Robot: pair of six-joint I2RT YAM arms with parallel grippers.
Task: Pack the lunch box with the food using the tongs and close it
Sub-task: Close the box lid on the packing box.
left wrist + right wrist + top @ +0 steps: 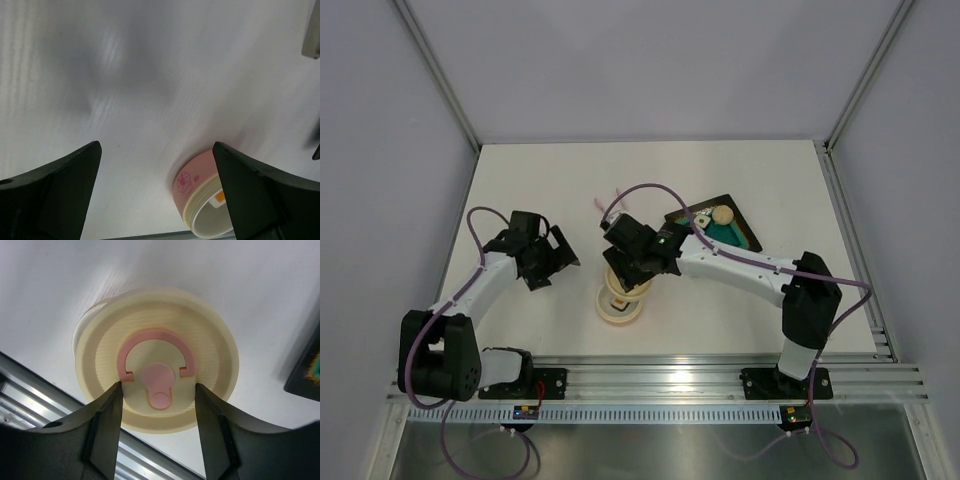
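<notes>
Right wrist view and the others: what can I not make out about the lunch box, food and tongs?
Right wrist view: the round cream plastic lid with pink ring handle hides what lies under it; the right end effector grips it.
Left wrist view: the right-hand finger covers part of the round pink-and-cream lunch box; its food is mostly hidden.
Top view: the thin pale pink tongs are too small.

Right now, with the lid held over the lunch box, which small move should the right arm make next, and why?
Probably lower the lid onto the box, centring it on the way. The right gripper holds it above the lunch box, whose rim peeks out at one side; the box is open, with food inside.
</notes>
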